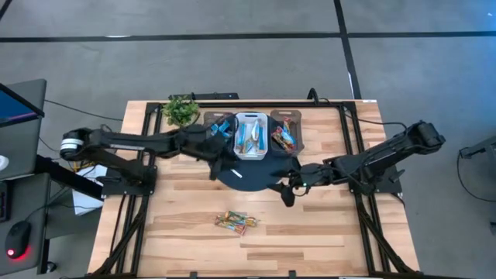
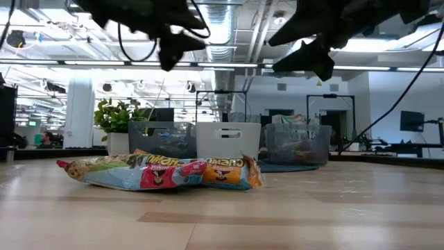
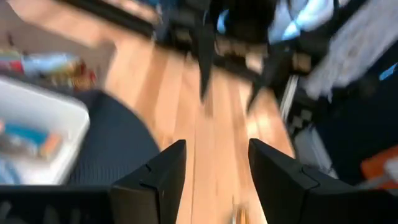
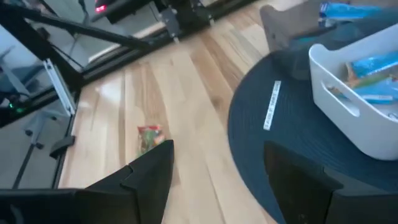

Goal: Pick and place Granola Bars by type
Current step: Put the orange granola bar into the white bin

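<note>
A small heap of granola bars (image 1: 235, 222) in red, blue and orange wrappers lies flat on the wood near the table's front; it also shows in the low view (image 2: 159, 172) and the right wrist view (image 4: 149, 137). More bars lie sorted in three bins at the far side: blue ones in a dark bin (image 1: 220, 126), silver-teal ones in the white bin (image 1: 251, 136), orange-red ones in another dark bin (image 1: 284, 136). My left gripper (image 1: 219, 164) hovers open over the round dark mat (image 1: 252, 180), its fingers (image 3: 217, 155) empty. My right gripper (image 1: 288, 194) hangs open at the mat's right edge, also empty (image 4: 217, 155).
A thin white stick (image 1: 236, 172) lies on the mat in front of the white bin (image 4: 354, 93). A potted plant (image 1: 180, 110) stands at the far left corner. Black frame rails run along both table sides. Bare wood surrounds the loose bars.
</note>
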Controlling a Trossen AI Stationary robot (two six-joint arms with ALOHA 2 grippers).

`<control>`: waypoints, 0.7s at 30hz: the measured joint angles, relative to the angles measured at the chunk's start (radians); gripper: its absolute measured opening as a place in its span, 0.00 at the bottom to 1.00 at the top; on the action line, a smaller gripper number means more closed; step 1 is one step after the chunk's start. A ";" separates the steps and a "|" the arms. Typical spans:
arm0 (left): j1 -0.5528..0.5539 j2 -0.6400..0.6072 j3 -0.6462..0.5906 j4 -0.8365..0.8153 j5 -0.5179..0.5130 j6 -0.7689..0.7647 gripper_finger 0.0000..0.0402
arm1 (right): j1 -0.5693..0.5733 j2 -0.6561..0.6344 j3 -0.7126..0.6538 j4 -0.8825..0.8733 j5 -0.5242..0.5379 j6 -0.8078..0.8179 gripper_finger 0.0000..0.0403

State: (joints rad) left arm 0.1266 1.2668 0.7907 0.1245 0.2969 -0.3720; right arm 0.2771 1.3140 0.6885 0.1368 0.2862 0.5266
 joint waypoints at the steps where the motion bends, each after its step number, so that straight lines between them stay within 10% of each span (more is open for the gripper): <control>1: -0.018 -0.026 0.000 -0.065 -0.014 0.015 0.42 | -0.003 0.003 0.000 0.011 0.000 0.002 0.59; 9: -0.212 -0.142 -0.001 -0.479 -0.203 0.014 0.42 | -0.023 -0.012 0.000 0.016 0.004 0.016 0.59; 21: -0.511 -0.102 -0.010 -0.544 -0.482 -0.077 0.42 | -0.046 -0.053 0.000 -0.010 0.000 -0.007 0.59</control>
State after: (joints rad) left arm -0.3845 1.1646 0.7803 -0.4195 -0.1856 -0.4492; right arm 0.2310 1.2610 0.6888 0.1269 0.2858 0.5196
